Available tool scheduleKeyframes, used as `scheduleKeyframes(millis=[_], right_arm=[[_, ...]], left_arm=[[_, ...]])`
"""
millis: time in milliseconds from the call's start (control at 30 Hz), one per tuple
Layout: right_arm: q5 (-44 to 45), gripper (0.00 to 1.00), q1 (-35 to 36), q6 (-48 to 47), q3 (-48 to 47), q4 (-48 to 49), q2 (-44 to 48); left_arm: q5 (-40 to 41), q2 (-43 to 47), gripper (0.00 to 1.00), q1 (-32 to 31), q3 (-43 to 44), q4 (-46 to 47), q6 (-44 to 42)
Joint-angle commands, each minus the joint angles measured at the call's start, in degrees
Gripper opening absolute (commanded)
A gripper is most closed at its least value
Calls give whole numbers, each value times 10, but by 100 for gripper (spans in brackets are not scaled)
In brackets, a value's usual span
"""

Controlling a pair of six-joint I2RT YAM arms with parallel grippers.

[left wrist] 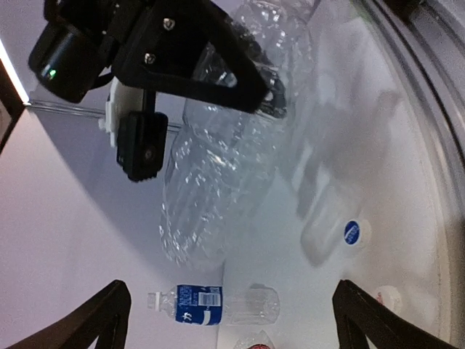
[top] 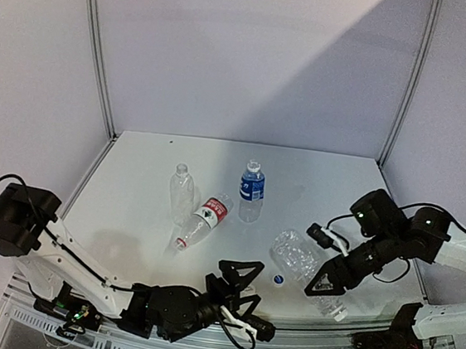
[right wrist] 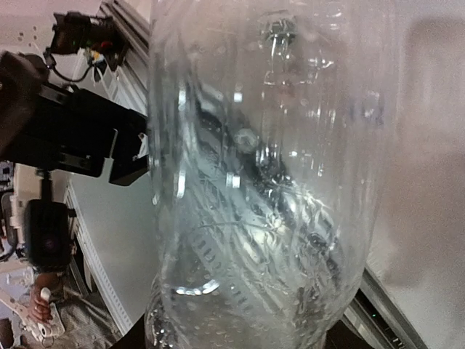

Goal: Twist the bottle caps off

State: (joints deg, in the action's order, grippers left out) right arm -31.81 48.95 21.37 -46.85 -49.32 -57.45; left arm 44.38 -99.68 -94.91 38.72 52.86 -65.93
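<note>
- While the right gripper (top: 325, 277) was clamped around a crumpled unlabelled bottle (top: 295, 258), that bottle lay slanted over the near right part of the table (top: 129, 214), its neck towards the arm bases.
- In the right wrist view the same bottle (right wrist: 269, 182) filled the middle of the frame, and only the tips of the fingers showed at the bottom edge on both sides of it.
- The left gripper (top: 245, 297) stood wide open and held nothing; its two dark fingers (left wrist: 94, 323) showed at the lower corners of the left wrist view.
- A loose blue cap (top: 277, 277) lay flat on the table, just beside the held bottle and between the two grippers.
- A blue-label bottle (top: 251, 191) stood upright near the middle of the table.
- A red-label bottle (top: 203, 220) lay on its side to the left of it.
- A second unlabelled bottle (top: 181, 190) stood upright just beyond the red-label one.
</note>
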Motion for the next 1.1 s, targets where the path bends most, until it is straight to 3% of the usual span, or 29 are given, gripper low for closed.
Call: scheduleKeyframes(millis=[0,67,367,700,867,1067], right_arm=[[34,30,66,-10,-26,-8,-48],[45,30,95,-11,-40,-9,-67],[74,31,176,-6,-98,-5,-128],[71,31,221,-22,-135,-18,-182],[68,31,225,-36,-144,-26,-201],[75,31,225,-43,-154,-29,-199]], left_arm=[[-120,59,99,14,79,-219,103],[-175,85,98,25,114,-334,170],[-220,84,98,42,154,-476,225],[-165,69,96,48,137,-420,189],[-186,57,97,56,144,-418,167],[-179,29,85,61,170,-450,164]])
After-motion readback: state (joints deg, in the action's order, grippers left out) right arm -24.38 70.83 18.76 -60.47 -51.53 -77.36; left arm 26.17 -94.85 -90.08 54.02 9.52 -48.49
